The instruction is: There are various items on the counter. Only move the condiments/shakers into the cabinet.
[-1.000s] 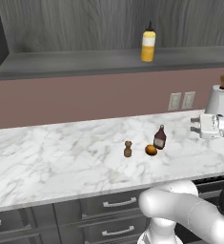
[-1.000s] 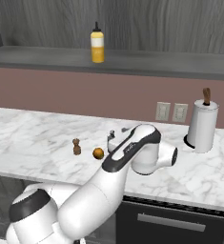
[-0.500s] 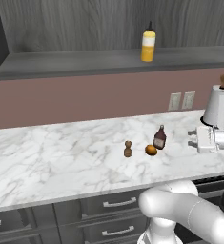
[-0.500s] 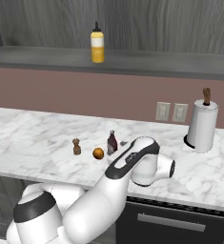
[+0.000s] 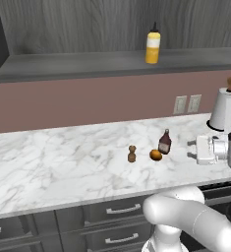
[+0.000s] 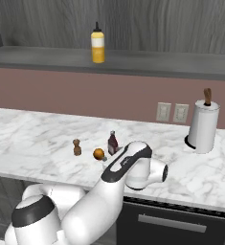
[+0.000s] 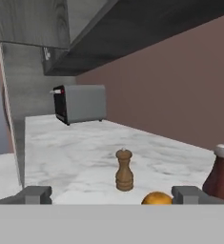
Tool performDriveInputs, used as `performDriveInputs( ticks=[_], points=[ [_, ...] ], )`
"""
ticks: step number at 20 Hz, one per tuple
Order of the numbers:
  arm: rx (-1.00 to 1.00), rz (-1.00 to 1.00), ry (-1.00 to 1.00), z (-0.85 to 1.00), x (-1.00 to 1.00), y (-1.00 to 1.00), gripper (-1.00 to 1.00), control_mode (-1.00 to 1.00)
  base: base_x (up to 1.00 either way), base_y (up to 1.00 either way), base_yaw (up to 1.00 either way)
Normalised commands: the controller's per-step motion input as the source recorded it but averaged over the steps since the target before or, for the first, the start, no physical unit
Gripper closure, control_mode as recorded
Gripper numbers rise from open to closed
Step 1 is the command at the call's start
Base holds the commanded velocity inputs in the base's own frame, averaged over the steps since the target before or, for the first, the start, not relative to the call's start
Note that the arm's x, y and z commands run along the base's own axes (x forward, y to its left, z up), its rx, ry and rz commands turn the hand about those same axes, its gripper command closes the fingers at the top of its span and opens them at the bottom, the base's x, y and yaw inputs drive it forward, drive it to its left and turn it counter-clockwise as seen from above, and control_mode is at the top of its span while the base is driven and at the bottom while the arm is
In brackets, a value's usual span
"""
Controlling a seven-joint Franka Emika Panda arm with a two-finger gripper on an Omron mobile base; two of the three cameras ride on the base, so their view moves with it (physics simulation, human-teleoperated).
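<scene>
The yellow squeeze bottle stands on the grey ledge of the dark cabinet. On the marble counter stand the dark red sauce bottle and the brown wooden shaker, with the orange fruit between them. My gripper hangs low over the counter, right of the sauce bottle. It points level at the items, open and holding nothing.
A white paper towel roll stands at the back right, well clear of my hand. Wall outlets sit on the pink backsplash. A grey toaster stands far down the counter. Dark drawers run below.
The hand has come down to just above the counter and edged left toward the sauce bottle. The jaws stayed open. The items have not moved.
</scene>
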Motion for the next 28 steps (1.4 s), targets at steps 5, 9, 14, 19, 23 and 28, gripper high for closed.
performDriveInputs(
  ticks=[5,9,14,19,23,28],
  points=[
    [0.0,0.0,0.0,-0.02,0.07,0.18,-1.0,-1.0,0.0,0.0,0.0],
    [0.0,-0.03,0.0,0.0,0.33,0.05,-1.0,-1.0,0.0,0.0,0.0],
    [0.0,-0.07,0.02,0.0,0.46,0.0,-1.0,-1.0,0.0,0.0,0.0],
    [0.0,0.0,0.06,-0.08,0.24,0.0,-1.0,-1.0,0.0,0.0,0.0],
    [0.0,0.0,0.05,-0.06,0.24,0.0,-1.0,-1.0,0.0,0.0,0.0],
    [0.0,0.0,0.02,-0.01,0.28,-0.01,-1.0,-1.0,0.0,0.0,0.0]
  ],
)
